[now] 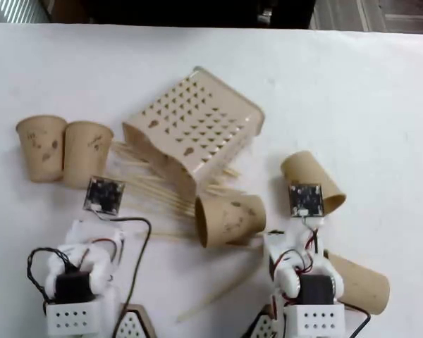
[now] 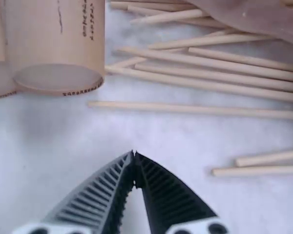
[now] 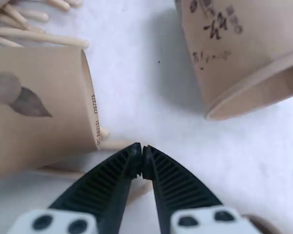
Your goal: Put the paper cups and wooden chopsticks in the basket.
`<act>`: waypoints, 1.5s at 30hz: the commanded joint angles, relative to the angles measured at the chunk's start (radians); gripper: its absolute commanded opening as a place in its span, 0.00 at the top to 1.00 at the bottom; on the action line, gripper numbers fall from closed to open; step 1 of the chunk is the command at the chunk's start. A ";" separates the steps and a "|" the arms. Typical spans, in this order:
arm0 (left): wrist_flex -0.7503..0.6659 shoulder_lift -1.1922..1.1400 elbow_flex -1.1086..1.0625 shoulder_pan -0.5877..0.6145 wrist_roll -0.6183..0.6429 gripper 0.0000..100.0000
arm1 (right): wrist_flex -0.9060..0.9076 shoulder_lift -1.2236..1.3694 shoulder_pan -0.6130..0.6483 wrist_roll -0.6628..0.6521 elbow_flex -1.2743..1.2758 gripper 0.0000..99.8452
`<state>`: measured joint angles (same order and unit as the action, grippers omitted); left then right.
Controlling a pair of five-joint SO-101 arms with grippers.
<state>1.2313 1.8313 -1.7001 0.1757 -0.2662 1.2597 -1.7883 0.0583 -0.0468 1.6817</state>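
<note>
The perforated basket (image 1: 192, 125) lies tipped over on the white table, on top of several wooden chopsticks (image 1: 151, 184). Two paper cups (image 1: 41, 148) (image 1: 86, 153) lie on their sides at the left. A third cup (image 1: 229, 220) lies on its side in the middle, and two more cups (image 1: 312, 179) (image 1: 356, 282) lie at the right. My left gripper (image 2: 134, 155) is shut on nothing, just above the table, short of the chopsticks (image 2: 210, 78) and a cup lying on its side. My right gripper (image 3: 140, 147) is shut on nothing between the middle cup (image 3: 39, 102) and a right-hand cup (image 3: 239, 53).
One stray chopstick (image 1: 218, 292) lies between the two arm bases near the front edge. A chopstick end (image 3: 116, 144) pokes out from under the middle cup, right at my right gripper's tips. The basket's corner (image 2: 254, 17) overhangs the chopsticks.
</note>
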 commanded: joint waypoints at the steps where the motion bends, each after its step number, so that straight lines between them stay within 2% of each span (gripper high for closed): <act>1: 0.002 -0.010 0.008 0.007 -0.009 0.97 | 0.007 -0.013 0.001 -0.002 0.009 0.98; 17: 0.002 -0.010 0.008 -0.019 -0.008 0.97 | 0.007 -0.013 0.004 0.000 0.009 0.98; 34: 0.014 -0.010 0.025 -0.076 -0.012 0.97 | 0.007 -0.013 0.160 -0.002 0.008 0.98; 38: -0.051 -0.010 0.084 -0.067 -0.012 0.97 | 0.007 -0.013 0.124 -0.003 -0.046 0.98; 41: -0.077 -0.010 0.095 -0.074 -0.006 0.97 | 0.005 -0.013 -0.010 -0.008 -0.110 0.98; 45: -0.097 -0.010 0.097 -0.067 -0.011 0.98 | -0.058 -0.013 -0.114 -0.176 -0.216 0.98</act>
<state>1.1577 1.8282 -1.6556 0.1112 -0.2754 1.2444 -1.7898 0.0153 -0.1143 1.5666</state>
